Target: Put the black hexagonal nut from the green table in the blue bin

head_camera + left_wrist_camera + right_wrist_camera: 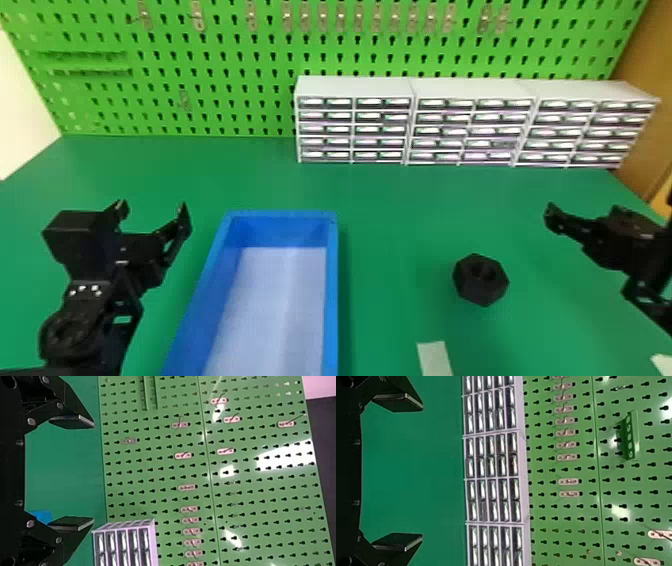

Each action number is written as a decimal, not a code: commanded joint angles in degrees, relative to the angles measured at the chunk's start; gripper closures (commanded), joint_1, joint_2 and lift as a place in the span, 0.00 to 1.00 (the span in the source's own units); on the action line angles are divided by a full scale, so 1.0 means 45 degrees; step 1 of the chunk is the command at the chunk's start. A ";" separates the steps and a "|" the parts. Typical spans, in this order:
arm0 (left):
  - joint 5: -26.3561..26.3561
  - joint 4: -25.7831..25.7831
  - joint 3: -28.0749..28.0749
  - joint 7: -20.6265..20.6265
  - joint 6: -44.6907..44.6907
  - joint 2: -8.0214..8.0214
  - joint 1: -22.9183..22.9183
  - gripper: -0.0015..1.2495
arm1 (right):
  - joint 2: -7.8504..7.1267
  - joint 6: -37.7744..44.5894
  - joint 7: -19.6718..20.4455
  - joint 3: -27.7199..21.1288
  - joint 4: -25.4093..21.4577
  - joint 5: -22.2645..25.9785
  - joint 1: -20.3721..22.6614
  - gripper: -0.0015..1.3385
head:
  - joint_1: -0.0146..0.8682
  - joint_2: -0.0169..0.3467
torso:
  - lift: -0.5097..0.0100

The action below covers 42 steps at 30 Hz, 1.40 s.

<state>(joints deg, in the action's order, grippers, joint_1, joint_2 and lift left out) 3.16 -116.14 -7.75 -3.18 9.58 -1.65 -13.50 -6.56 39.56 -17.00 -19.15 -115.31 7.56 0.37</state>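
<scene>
Nut (black) outside bin

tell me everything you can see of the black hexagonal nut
The black hexagonal nut is a chunky, dark, six-sided piece with a matte look and a round hole through its middle. It lies flat on the green table, hole facing up, to the right of the blue rectangular bin and outside it. Only the table touches it; no fingers hold it.
</scene>
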 commanded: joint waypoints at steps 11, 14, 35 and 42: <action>0.0137 0.0008 0.0004 0.0042 0.0000 -0.0004 0.0089 0.32 | -0.0065 0.0759 -0.0597 -0.0002 0.0000 -0.0196 -0.0238 0.11 | 0.76 0.20 | 0.80; 0.0157 0.0008 0.0004 0.0042 0.0000 -0.0004 0.0148 0.32 | -0.0182 0.1267 -0.1280 -0.0002 -0.0039 -0.0567 -0.0414 0.11 | 0.76 0.20 | 0.80; 0.0352 0.0008 0.0121 0.0100 -0.0019 -0.0004 0.0343 0.32 | -0.0885 0.6618 -0.5695 0.0838 -0.0878 -0.3692 -0.1625 0.11 | 0.76 0.20 | 0.80; 0.0391 0.0008 0.0140 0.0100 -0.0019 -0.0004 0.0363 0.32 | -0.0944 0.7419 -0.8351 0.1150 -0.0859 -0.6446 -0.1898 0.11 | 0.76 0.20 | 0.80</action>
<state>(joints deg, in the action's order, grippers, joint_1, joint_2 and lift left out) 4.75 -116.10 -7.15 -2.72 9.50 -1.66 -11.93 -10.63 71.03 -50.30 -14.80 -119.24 -14.25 -7.43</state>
